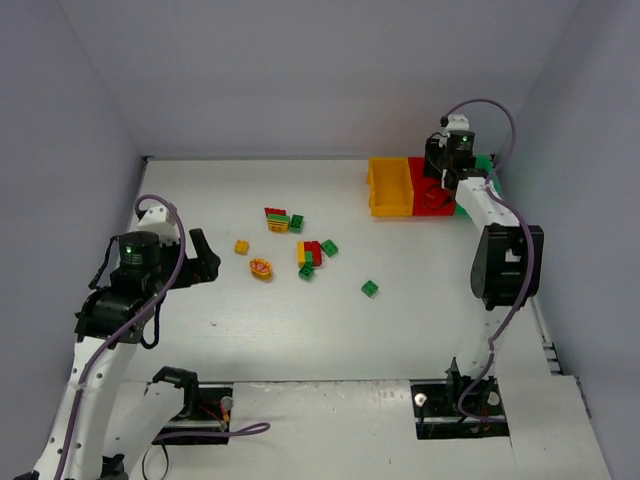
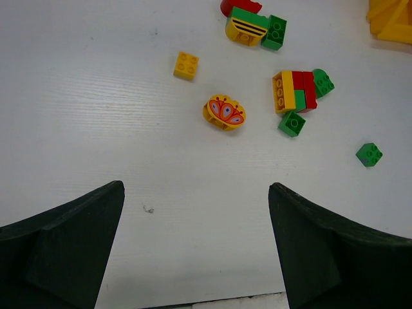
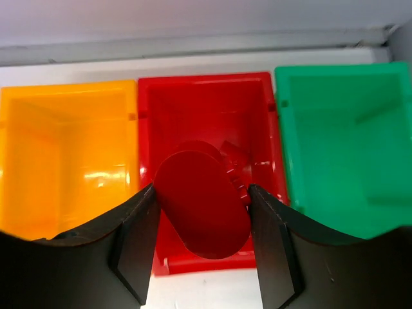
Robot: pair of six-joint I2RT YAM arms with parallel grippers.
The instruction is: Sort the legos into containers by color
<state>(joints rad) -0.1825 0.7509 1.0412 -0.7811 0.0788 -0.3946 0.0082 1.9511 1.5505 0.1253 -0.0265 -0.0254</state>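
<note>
Your right hand (image 3: 201,222) pinches a rounded red lego (image 3: 199,193) over the red bin (image 3: 206,96), hiding most of its floor; yellow-orange bin (image 3: 64,129) and green bin (image 3: 341,103) flank it, three in all. Left hand (image 2: 196,219) hangs spread above the worktop (image 2: 96,129), loose legos (image 2: 224,112) ahead, stacked ones blurring the count.

From above, green bin (image 1: 485,163) mostly hidden behind the right arm (image 1: 488,208), yellow bin (image 2: 394,22) and red brick (image 2: 239,6) cut by left wrist view's top edge, red bin (image 3: 206,96) floor partly covered by round red piece (image 3: 201,203)
</note>
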